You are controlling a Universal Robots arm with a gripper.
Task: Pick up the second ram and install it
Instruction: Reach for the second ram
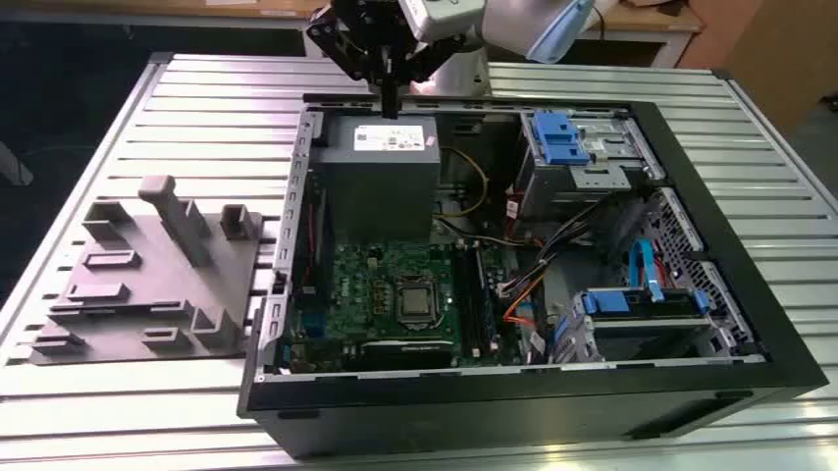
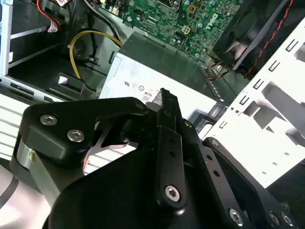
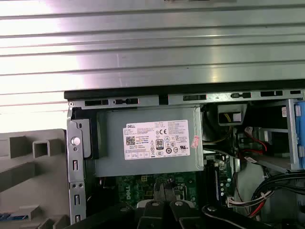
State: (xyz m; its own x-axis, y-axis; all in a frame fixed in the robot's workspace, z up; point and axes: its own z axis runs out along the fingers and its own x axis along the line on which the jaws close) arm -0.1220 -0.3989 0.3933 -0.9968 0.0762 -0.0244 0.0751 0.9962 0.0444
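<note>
The gripper (image 1: 391,110) hangs over the rear top edge of the power supply (image 1: 377,167), fingers drawn flat together with nothing seen between them. There is open air all round it, and bare slatted table (image 1: 196,108) lies beyond the open computer case (image 1: 753,294). Inside the case walls the motherboard (image 1: 380,285) lies uncovered, with cables (image 1: 550,245) crowding the side toward the exterior view's right. Where the second ram (image 3: 8,217) lies I cannot tell for sure: it may be the thin blue sliver at a corner of the grey parts tray (image 1: 144,285) in the first wrist view, outside the case wall and well apart from the gripper.
</note>
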